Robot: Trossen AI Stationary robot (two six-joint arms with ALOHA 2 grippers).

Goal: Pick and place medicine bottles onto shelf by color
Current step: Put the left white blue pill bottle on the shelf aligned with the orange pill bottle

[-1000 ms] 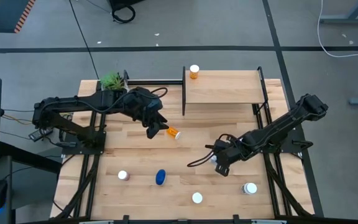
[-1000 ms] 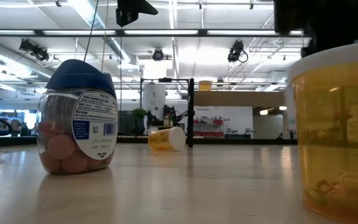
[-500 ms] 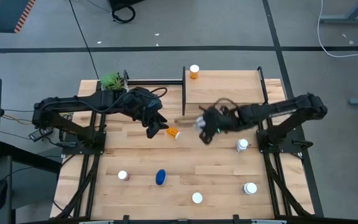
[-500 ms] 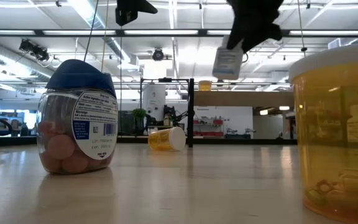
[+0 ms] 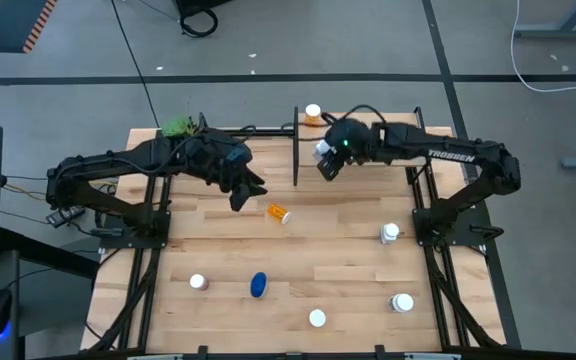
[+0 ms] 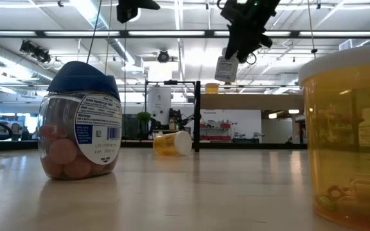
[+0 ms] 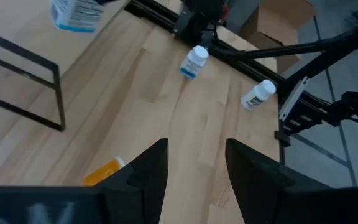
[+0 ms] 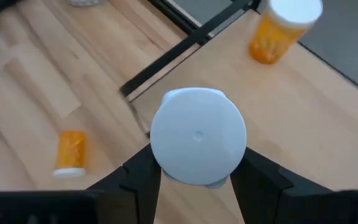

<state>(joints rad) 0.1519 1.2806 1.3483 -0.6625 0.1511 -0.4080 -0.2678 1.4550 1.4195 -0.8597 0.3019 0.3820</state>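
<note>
Above shelf [image 5: 368, 140], right gripper [image 5: 328, 160] clamps white bottle [image 8: 197, 137]; left gripper [image 5: 240, 192] open

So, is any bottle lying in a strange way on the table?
Yes. One orange bottle lies on its side in the middle of the table, while the other bottles there stand upright.

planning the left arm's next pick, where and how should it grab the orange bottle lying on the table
The orange bottle lies on its side near the open left gripper. Probably best to come from straight above and close the fingers across the round body at mid-length, clear of the white cap, since it can roll.
</note>
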